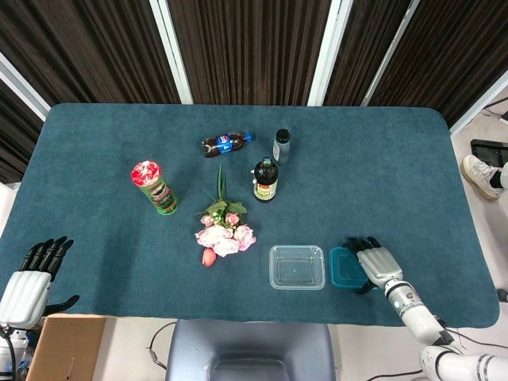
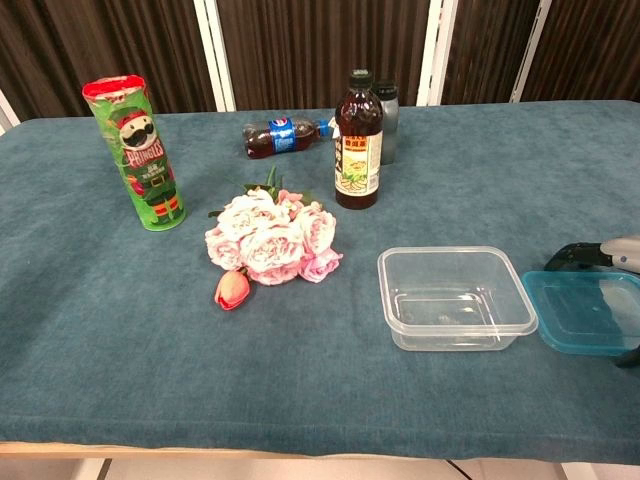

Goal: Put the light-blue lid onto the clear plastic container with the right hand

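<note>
The clear plastic container (image 1: 297, 267) (image 2: 455, 297) stands empty near the table's front edge, right of centre. Just to its right the light-blue lid (image 1: 344, 268) (image 2: 580, 312) lies flat on the cloth, almost touching the container. My right hand (image 1: 374, 263) (image 2: 603, 255) lies over the lid's right part. Its dark fingertips reach the lid's far edge and its thumb sits at the near edge, so it grips the lid across its width. Most of the hand is cut off in the chest view. My left hand (image 1: 32, 274) hangs off the front left corner, fingers apart and holding nothing.
A bunch of pink flowers (image 1: 225, 232) (image 2: 270, 240) lies left of the container. Behind it stand a dark glass bottle (image 1: 266, 180) (image 2: 358, 140) and a small grey bottle (image 1: 282, 146). A cola bottle (image 1: 226, 144) lies on its side, and a green crisps tube (image 1: 155, 187) (image 2: 135, 150) stands at the left.
</note>
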